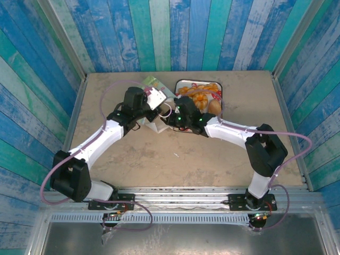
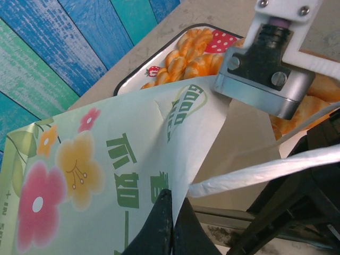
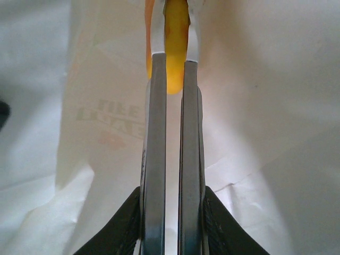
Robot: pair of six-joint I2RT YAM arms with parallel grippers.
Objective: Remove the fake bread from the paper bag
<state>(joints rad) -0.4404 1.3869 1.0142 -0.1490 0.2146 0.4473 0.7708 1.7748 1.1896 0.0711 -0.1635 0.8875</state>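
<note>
Where the left arm stretches out over the tan table [image 1: 159, 159], the left gripper [image 2: 172, 204] has its dark fingers pressed together on the lower edge of the paper bag [image 2: 106, 159], a thin fold of paper nipped between them. From where I stand the bag sits at the far middle of the table, tipped over towards the left arm and just beside the tray. Its outer face is pale and glossy, printed with big pink, orange and yellow flowers, green leaves and bold green lettering. One white cord handle [image 2: 265, 170] stretches across the open mouth, and the plain inner paper shows behind it.

Further right, the right gripper [image 3: 174, 21] reaches into that mouth. All round it is white, creased paper, with the printing showing faintly through in reverse. Its two long metal fingers stand almost parallel and very close together, and the white tips pinch a slim yellow-orange piece of fake bread [image 3: 177, 69], smooth and waxy-looking, deep inside the bag.

To the right again lies the tray [image 2: 141, 79], white with a dark rim and red strawberries printed on it. Golden-orange twisted rolls [image 2: 186, 53] are heaped in it, and a tan oval loaf [image 1: 214, 106] rests at its right side.
</note>
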